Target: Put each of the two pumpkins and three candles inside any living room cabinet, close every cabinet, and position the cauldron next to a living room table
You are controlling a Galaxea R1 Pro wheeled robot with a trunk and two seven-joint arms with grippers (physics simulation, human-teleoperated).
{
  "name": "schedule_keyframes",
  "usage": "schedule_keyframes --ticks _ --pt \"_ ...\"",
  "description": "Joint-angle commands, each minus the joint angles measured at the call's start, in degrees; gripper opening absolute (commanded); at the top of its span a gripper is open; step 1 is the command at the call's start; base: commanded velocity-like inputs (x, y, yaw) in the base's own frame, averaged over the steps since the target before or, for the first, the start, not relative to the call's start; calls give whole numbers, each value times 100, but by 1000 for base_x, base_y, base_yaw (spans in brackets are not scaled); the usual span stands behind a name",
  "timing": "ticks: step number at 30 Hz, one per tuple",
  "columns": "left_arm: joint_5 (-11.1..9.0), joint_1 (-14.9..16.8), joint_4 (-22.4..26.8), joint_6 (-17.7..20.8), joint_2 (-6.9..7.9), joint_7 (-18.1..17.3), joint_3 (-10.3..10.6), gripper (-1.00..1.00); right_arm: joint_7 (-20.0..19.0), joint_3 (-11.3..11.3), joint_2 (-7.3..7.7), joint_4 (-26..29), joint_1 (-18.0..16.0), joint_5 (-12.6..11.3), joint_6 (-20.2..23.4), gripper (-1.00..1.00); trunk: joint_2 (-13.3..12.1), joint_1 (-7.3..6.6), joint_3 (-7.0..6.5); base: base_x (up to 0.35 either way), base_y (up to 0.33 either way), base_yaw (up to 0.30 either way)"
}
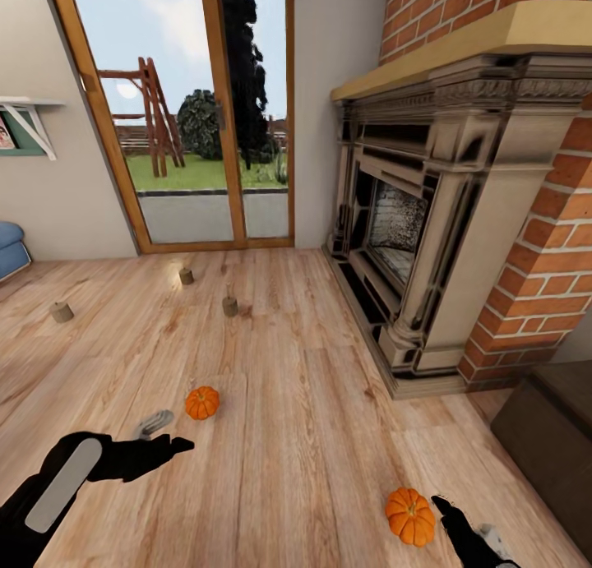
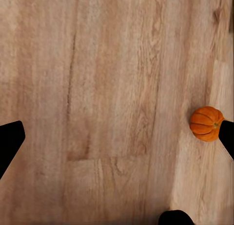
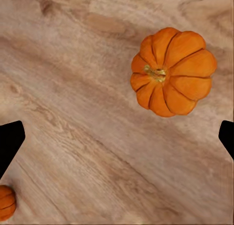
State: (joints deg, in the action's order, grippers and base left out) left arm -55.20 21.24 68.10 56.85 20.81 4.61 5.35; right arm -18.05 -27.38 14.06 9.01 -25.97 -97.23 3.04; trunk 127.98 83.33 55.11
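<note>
Two orange pumpkins lie on the wood floor, one just beyond my left gripper and one right beside my right gripper. Looking down from the left wrist, the left gripper hangs open over bare floor, and a pumpkin sits by one fingertip. My right gripper is open above the floor, with the near pumpkin off to one side of the gap and the other pumpkin at the frame's edge. Three tan candles stand farther off. A dark-brown cabinet shows at the right. The cauldron and table are out of view.
A brick fireplace with a raised hearth edge juts in from the right. Glass patio doors close the far wall. A blue seat pokes in at the left, under a wall shelf. Wood floor stretches between them.
</note>
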Motion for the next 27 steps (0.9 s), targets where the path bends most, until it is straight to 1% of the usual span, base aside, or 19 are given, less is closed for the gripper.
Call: schedule_keyframes --ticks 1,4,7,8,9,11,14,19,23,27 --pt "-61 3 23 10 4 49 2 100 18 -30 12 16 -4 -60 186 100 2 -1 5 12 0 0" --pt "-76 3 44 10 8 46 -10 100 79 -30 21 36 -8 -60 386 100 2 -1 5 29 0 0" --pt "-82 3 51 10 17 -1 -18 100 231 -30 25 45 -11 -59 456 100 2 -1 5 202 0 0" --pt "-84 3 52 10 19 -67 -16 100 303 -30 25 46 -15 -59 467 100 2 -1 5 183 0 0" --pt "-82 3 53 10 29 -209 -12 100 383 -30 26 47 -18 -61 483 100 2 -1 5 97 0 0" --pt "-80 -2 49 10 46 -402 -9 100 435 -30 26 46 -20 -63 499 100 2 -1 5 51 0 0" --pt "-79 -5 41 10 60 -548 -8 100 468 -30 26 42 -21 -67 517 100 2 -1 5 54 0 0" --pt "-78 -8 37 10 60 -588 -8 100 524 -25 26 23 -22 -103 529 100 2 -1 5 106 0 0" --pt "-78 -12 37 10 63 -592 -8 100 714 -22 26 22 -22 -140 524 100 2 -1 5 69 1 0" --pt "-78 -11 37 10 56 -593 -6 100 804 -22 26 22 -22 -146 521 100 2 -1 5 143 14 0"
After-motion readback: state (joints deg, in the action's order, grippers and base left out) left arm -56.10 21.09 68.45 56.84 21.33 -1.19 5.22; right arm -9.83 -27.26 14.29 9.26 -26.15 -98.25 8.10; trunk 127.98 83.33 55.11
